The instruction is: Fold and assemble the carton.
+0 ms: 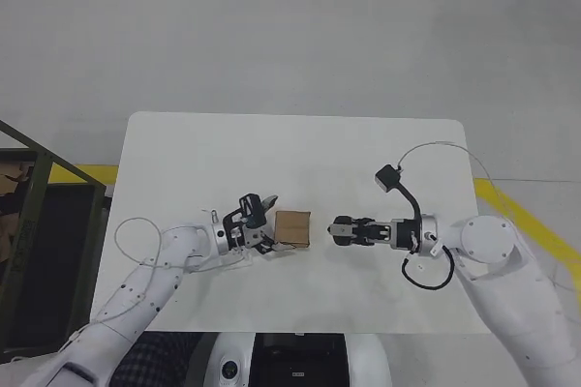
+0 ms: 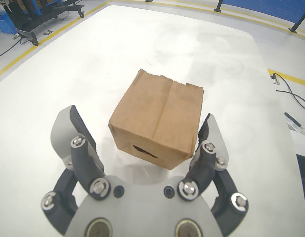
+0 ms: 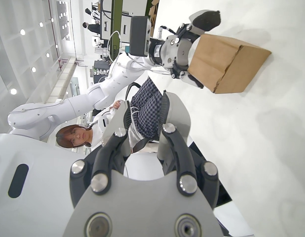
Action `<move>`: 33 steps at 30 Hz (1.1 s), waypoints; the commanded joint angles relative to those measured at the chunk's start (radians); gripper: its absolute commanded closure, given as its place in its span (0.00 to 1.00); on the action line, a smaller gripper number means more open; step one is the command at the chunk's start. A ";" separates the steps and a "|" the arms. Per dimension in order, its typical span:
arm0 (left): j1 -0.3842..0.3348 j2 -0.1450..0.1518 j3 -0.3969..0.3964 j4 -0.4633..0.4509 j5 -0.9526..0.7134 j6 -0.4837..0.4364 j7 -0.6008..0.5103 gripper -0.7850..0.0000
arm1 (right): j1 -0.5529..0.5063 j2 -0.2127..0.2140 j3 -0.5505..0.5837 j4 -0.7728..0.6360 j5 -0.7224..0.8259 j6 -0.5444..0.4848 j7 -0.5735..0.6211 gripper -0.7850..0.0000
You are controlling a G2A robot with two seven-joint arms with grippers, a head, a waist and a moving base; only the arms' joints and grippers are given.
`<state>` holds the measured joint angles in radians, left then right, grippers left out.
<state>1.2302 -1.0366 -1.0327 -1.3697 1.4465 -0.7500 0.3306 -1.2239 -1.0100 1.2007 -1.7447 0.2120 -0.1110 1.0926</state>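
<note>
I log carton (image 2: 157, 122): brown cardboard cube, ragged edges, on white desk (image 2: 68, 75), between spread fingers (image 2: 79, 127) of left hand (image 2: 141, 113) | right hand (image 3: 145, 102) narrowly parted, empty, facing carton, apart | left wrist view: dark slit on near face.

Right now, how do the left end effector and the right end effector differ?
The left end effector is spread wide, straddling the carton; the right end effector is opened far less. The left is at the carton; the right sits apart from it, holding nothing. Both face the carton.
</note>
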 commanded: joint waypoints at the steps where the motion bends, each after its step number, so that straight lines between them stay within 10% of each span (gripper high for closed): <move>1: 0.011 0.008 -0.036 -0.018 -0.040 -0.038 0.013 0.00 | 0.003 0.002 0.011 0.019 -0.014 -0.028 -0.014 0.63; 11: 0.039 0.037 -0.198 -0.024 -0.269 -0.100 -0.126 0.00 | 0.010 0.015 0.110 0.109 -0.125 -0.195 -0.137 0.51; 15: 0.014 0.037 -0.228 0.012 -0.417 -0.073 -0.254 0.00 | 0.005 0.021 0.145 0.142 -0.226 -0.267 -0.200 0.00; 33: 0.089 0.067 -0.429 -0.041 -0.768 0.088 -0.570 0.00 | -0.114 0.047 0.341 0.033 -0.836 -0.404 -0.653 0.00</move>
<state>1.3095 -0.9728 -1.4494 -1.3999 0.6852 -0.6727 -0.2123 -1.3323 -0.9639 1.5349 -1.6988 -0.5924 -0.5176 0.4513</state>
